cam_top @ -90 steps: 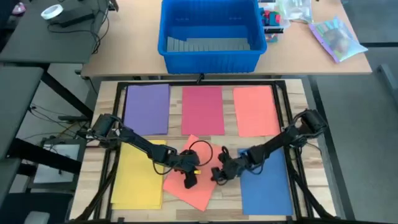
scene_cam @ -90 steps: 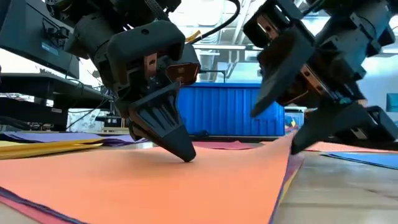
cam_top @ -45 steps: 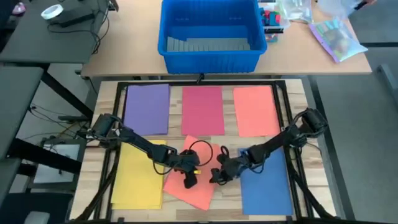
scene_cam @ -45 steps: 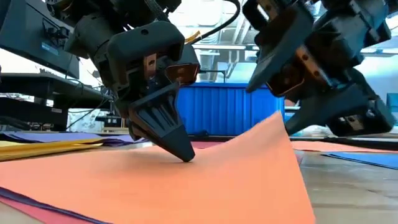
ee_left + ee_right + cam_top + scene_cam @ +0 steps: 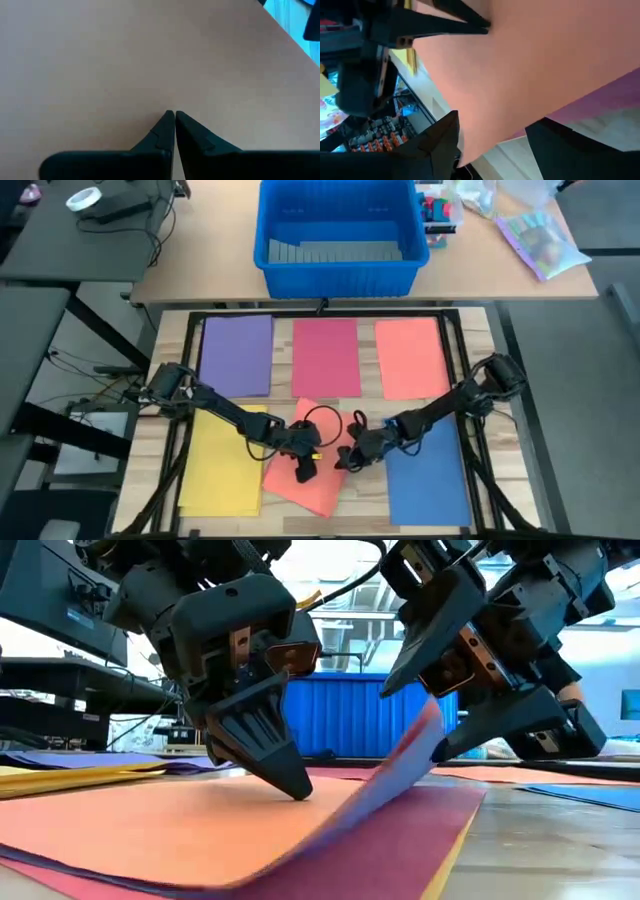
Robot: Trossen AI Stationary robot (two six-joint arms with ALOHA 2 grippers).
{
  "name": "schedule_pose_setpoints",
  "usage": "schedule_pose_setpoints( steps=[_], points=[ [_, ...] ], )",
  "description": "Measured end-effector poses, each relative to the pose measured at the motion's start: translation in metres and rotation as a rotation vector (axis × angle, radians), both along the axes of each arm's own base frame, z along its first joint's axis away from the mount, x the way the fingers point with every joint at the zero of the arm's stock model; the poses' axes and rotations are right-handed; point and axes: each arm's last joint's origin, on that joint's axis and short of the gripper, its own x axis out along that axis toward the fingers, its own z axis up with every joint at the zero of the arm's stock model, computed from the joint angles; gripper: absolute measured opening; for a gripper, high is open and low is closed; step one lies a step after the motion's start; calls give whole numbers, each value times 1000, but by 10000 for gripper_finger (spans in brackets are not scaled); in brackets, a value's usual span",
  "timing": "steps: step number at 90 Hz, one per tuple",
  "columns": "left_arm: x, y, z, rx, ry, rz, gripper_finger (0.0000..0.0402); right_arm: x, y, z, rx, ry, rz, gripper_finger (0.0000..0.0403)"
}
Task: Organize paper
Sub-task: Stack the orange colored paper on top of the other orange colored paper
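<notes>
A skewed stack of paper lies at the table's near middle, with an orange sheet (image 5: 320,490) on top. My left gripper (image 5: 302,470) is shut, its tips down on that sheet (image 5: 150,830). My right gripper (image 5: 345,460) is open at the sheet's right edge, which stands raised. A dark red sheet (image 5: 400,830) shows underneath, with a yellow edge below it. Sorted sheets lie flat: purple (image 5: 237,355), red-pink (image 5: 326,357), orange (image 5: 411,357), yellow (image 5: 222,463), blue (image 5: 427,480). My left gripper presses its shut fingertips (image 5: 175,114) down on the middle of the orange sheet, slanting from above. The sheet lies flat on the stack there. My right gripper has its two fingers wide apart at the orange sheet's right edge (image 5: 432,725), coming level from the table's right. That edge is lifted together with the purple sheet under it and curves down to the stack (image 5: 530,75).
A big blue bin (image 5: 340,235) stands on the desk beyond the table's far edge, with a clear bag of colourful contents (image 5: 540,240) to its right. A black frame (image 5: 320,312) borders the table. Bare wood shows between the sheets.
My right gripper has gone up and a little toward the table's left with the orange sheet's right edge. That edge has risen and curled over, uncovering the dark red sheet beneath. The sheet's middle stays pinned under my left gripper.
</notes>
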Motion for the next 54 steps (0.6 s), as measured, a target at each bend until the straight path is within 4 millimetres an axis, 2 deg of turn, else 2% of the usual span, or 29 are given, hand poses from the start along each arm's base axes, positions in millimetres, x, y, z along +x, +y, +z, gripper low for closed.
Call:
schedule_pose_setpoints(
  steps=[13, 54],
  points=[
    [0, 0, 0, 0, 0, 0, 0, 5, 2, 8, 19, -99, 14, 214],
    [0, 0, 0, -2, 1, 2, 0, 6, 3, 10, 33, -128, 69, 214]
  ],
)
